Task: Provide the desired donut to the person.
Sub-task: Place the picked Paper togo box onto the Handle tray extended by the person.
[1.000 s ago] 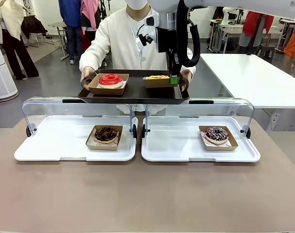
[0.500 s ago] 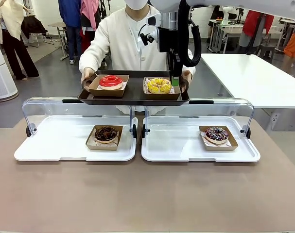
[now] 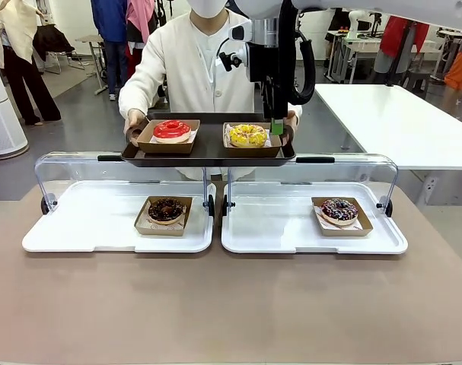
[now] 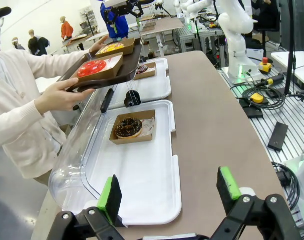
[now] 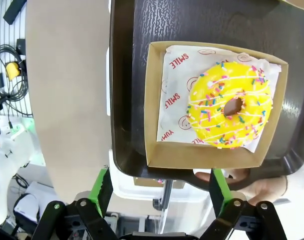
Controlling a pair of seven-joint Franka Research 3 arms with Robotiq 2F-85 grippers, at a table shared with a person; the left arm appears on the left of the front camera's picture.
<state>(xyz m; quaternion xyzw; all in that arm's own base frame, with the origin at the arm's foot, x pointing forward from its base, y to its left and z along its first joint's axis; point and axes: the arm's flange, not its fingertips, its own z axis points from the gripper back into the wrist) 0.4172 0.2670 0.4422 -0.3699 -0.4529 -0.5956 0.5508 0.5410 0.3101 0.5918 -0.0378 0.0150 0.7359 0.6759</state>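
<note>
Yellow-glazed donut with coloured sprinkles [image 3: 248, 134] in its brown cardboard tray: now resting on the right half of the dark rectangular serving tray [image 3: 208, 149], beside the red-glazed donut [image 3: 172, 129] in a matching tray on the left half. Serving tray held at both ends by the person in the cream cardigan [image 3: 186, 65] at the far side, left and right hands under its rim.

Changed over the last second: yellow donut released from the grip, now flat on the serving tray; right gripper [image 5: 158, 186] gone from clamped on the cardboard edge to jaws spread wide, empty. From the right wrist, green pads [image 5: 100, 186] hanging clear of the cardboard tray on the near side, touching nothing. From the front, right arm's fingers just beside the right end of the serving tray.

Meaning for the task, as a judgement: handover essentially complete, only the retreat of the right arm left.

Left gripper [image 4: 168, 191]: jaws wide apart, empty, hovering near the left white display tray [image 4: 141, 185], well apart from its chocolate donut [image 4: 128, 127].

Right white display tray [image 3: 314, 220]: 1 chocolate sprinkled donut [image 3: 339, 210] untouched.
</note>
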